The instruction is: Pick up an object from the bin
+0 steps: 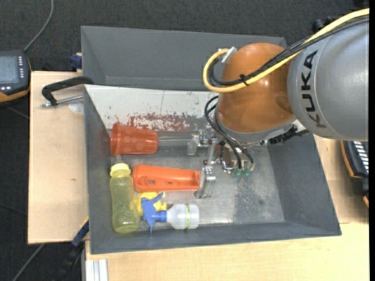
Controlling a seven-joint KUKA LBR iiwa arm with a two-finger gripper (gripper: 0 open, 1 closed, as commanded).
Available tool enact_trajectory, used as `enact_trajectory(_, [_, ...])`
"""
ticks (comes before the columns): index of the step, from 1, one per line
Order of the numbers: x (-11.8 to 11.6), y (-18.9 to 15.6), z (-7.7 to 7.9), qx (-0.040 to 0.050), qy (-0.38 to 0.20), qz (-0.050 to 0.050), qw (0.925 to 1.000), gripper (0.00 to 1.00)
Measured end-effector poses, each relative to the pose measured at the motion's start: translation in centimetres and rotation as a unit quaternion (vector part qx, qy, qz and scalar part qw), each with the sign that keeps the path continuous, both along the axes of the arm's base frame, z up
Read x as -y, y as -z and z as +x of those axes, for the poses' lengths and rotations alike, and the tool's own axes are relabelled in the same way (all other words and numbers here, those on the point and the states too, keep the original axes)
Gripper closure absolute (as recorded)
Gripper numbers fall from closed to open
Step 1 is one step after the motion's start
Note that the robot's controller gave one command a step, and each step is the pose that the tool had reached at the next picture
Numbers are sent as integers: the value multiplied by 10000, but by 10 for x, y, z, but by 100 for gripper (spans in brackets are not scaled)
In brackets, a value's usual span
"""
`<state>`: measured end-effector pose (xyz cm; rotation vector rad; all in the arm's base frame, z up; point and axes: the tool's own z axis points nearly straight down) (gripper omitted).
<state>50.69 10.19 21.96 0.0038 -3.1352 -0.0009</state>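
My gripper (203,161) hangs below the arm's orange cover in the middle of the bin, and its two metal fingers stand apart, so it looks open with nothing between them. The nearer fingertip (205,183) is right at the right end of a flat orange scoop-like tool (165,179) that lies across the bin floor. The farther fingertip (198,140) is toward the back wall, right of an orange-red ribbed cup (133,140) lying on its side. A small white spray bottle with a blue trigger (176,216) lies just below the orange tool.
A yellow translucent bottle (123,201) lies along the left wall, with a yellow piece (150,204) beside it. The arm and its cover overhang the right half of the bin, above bare floor.
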Motion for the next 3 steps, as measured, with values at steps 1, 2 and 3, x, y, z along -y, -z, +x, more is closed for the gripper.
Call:
enact_trajectory(1, [1, -5, 2, 46, 9, 6, 10000, 0])
enact_trajectory(2, [5, 12, 5, 71, -492, 14, 9988, 0])
enact_trajectory(3, [-3, 45, 5, 35, -1836, 9, 9830, 0])
